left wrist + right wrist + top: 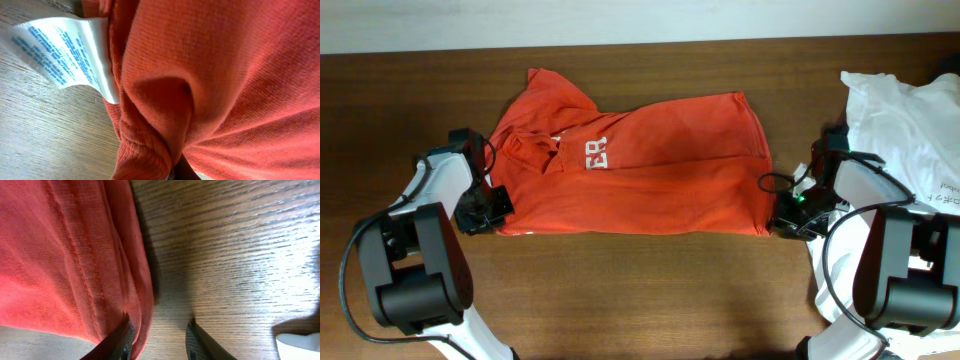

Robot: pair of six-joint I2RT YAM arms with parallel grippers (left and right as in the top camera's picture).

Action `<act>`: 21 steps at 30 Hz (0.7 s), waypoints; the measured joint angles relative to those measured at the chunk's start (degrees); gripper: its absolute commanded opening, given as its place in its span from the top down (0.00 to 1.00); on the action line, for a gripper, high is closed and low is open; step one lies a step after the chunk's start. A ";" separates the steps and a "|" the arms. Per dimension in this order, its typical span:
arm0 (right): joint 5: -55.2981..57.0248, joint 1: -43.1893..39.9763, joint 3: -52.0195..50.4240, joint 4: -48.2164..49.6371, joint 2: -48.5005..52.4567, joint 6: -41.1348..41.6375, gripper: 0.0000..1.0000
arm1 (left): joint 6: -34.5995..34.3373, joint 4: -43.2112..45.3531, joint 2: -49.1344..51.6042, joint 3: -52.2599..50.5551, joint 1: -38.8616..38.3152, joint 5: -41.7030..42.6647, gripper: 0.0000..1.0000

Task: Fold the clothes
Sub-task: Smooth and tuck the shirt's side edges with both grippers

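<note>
The orange-red T-shirt lies folded across the middle of the table, with white letters showing near its collar. My left gripper is at the shirt's lower left edge. In the left wrist view the orange fabric fills the middle and right of the frame and bunches into the jaws, which it mostly hides; a white care label hangs out. My right gripper is at the shirt's lower right corner. Its jaws are open on the table, with the shirt's hem lying at the left finger.
A heap of white T-shirts lies at the right end of the table, behind my right arm. Bare brown wood runs along the front of the table.
</note>
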 measured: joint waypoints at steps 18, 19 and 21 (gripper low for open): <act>0.24 1.90 0.09 0.72 0.42 -0.59 0.96 | 0.00 -0.07 0.00 -0.11 0.00 -0.20 0.89; 0.24 1.90 -0.17 1.07 0.39 -1.01 0.96 | 0.00 -0.11 0.00 -0.11 0.00 -0.20 0.89; 0.07 1.90 -0.48 -0.20 0.44 -0.98 0.96 | 0.00 -0.50 0.00 -0.11 0.00 -0.26 1.00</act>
